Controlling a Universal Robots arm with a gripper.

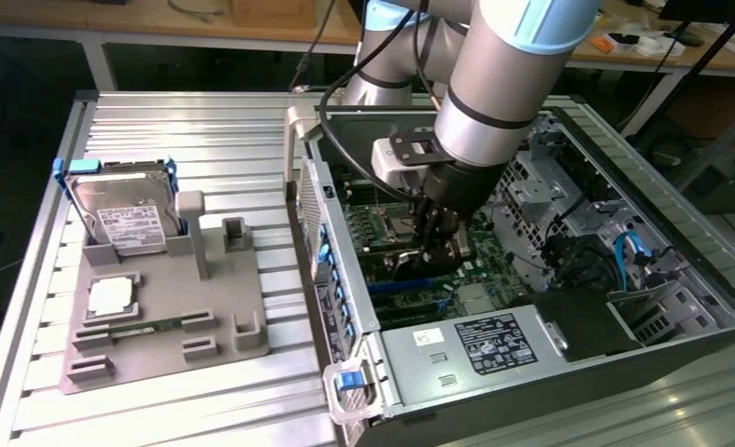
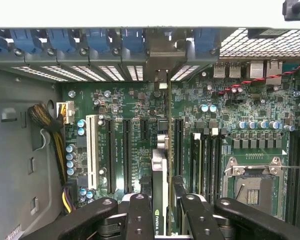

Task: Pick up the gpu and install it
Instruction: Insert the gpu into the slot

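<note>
The gpu [image 2: 162, 165] stands on edge between my fingers, its green board edge running along a black expansion slot of the motherboard [image 2: 230, 115]. Its silver bracket end reaches the case's rear slot openings. My gripper [image 2: 164, 220] is shut on the gpu, one black finger [image 2: 140, 215] on each side of the card. In the exterior view my gripper [image 1: 436, 244] is lowered deep into the open computer case [image 1: 342, 372], with the dark gpu [image 1: 411, 265] at its tip above the motherboard. Whether the card sits fully in the slot I cannot tell.
A grey fixture [image 1: 218, 326] at the exterior view's left carries a silver hard drive [image 1: 125, 219], a chip [image 1: 113, 296] and a memory stick [image 1: 143, 326]. Inside the case are the power supply [image 1: 492, 340], a CPU socket [image 2: 252, 185], a white slot [image 2: 93, 150] and a cable bundle [image 2: 52, 127].
</note>
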